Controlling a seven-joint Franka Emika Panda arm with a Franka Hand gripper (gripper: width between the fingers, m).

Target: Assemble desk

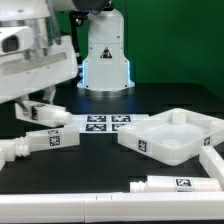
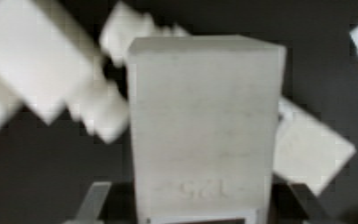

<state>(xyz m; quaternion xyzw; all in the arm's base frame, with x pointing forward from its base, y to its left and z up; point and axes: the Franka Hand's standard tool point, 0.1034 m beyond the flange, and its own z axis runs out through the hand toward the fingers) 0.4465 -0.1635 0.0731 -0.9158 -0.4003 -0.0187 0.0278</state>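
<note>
While my gripper (image 1: 40, 108) hangs over the exterior view's left side of the black table (image 1: 100, 165), its jaws stand partly closed on a white square-post leg (image 2: 202, 120). In the wrist view, a finger (image 2: 98, 203) sits against each flank of the post. A second leg (image 1: 45, 140) lies on the table near the gripper, and a third leg (image 1: 178, 184) lies along the near edge. The rimmed desk top (image 1: 170, 135) rests at the exterior view's right, beside the marker board (image 1: 105, 123).

marker board (image 1: 105, 123) between leg (image 1: 45, 140) and desk top (image 1: 172, 138)
</note>
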